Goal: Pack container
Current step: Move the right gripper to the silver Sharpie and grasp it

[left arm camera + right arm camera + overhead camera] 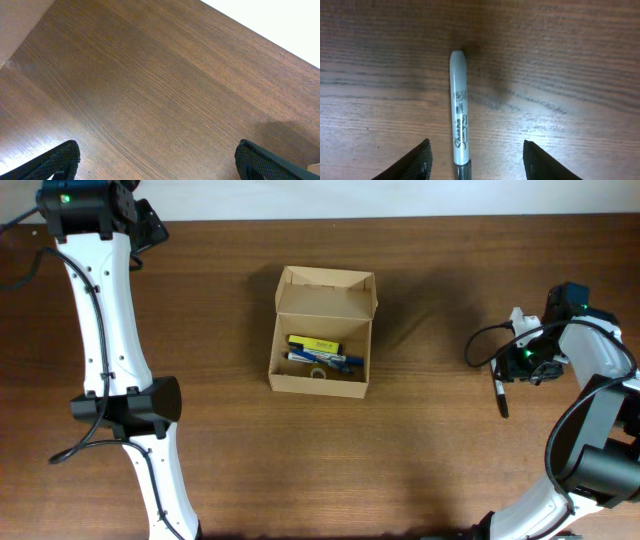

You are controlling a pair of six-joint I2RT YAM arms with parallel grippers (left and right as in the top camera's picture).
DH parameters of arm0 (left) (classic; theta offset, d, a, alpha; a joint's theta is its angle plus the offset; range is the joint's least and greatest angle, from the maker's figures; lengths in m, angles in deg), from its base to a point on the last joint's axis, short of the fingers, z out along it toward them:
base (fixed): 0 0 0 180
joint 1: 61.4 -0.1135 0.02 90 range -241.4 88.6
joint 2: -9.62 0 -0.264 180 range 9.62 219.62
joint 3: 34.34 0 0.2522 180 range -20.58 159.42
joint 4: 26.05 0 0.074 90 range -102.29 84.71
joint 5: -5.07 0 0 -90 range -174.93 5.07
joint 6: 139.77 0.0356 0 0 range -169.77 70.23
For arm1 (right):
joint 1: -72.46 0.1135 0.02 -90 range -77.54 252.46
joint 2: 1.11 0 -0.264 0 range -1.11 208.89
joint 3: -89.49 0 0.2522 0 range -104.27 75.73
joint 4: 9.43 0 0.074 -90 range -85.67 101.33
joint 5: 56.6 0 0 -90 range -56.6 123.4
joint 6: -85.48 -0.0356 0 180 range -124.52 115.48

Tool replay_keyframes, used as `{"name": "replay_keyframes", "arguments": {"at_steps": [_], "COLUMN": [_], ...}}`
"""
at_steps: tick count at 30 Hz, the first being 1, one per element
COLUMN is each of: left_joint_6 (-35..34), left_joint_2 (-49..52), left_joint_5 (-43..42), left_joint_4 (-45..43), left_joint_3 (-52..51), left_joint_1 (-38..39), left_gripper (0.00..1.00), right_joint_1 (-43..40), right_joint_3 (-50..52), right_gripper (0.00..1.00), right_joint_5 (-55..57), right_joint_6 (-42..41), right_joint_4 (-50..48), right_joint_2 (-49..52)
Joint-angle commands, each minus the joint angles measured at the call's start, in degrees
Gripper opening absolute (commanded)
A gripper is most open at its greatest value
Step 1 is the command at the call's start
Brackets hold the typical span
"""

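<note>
1. The right gripper hung over the wood with its fingers spread wide, closed on nothing.
2. A grey marker lay flat on the table between those fingers, touching neither. Its script label ran along the barrel, and its rounded end pointed away from the wrist camera.
3. In the overhead view that marker sat near the table's right edge, well apart from the container.
4. The container stood around the middle of the table, with its flap lid open and standing up at the back.
5. Inside lay a yellow marker and a blue pen just beside it (a small pale item at the front wall was too unclear to name).
6. Farthest off, the left gripper was held over bare wood near the table's back left corner. Its two dark fingers were set far apart with nothing between them.
</note>
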Motion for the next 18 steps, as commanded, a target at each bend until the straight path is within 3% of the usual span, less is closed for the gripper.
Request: {"name": "replay_keyframes", "arguments": {"at_steps": [1,12,18], "left_joint_6": [0.5,0.5,0.5], "left_joint_2": [-1.9,-1.9,-1.9], "left_joint_5": [0.6,0.6,0.6], "left_joint_4": [0.0,0.0,0.0], "left_joint_3": [-0.2,-0.2,-0.2], "left_joint_1": [-0.2,-0.2,-0.2], "left_gripper": [1.00,1.00,1.00], "right_joint_1": [0.3,1.9,4.1], "right_joint_3": [0.6,0.6,0.6], "right_gripper": [0.58,0.56,0.45], "right_joint_5": [0.3,-2.5,-2.0], "right_joint_6": [1.4,1.4,1.3], "right_joint_4": [-1.0,-1.1,-2.9], "right_joint_2": [0.0,5.0,6.8]}}
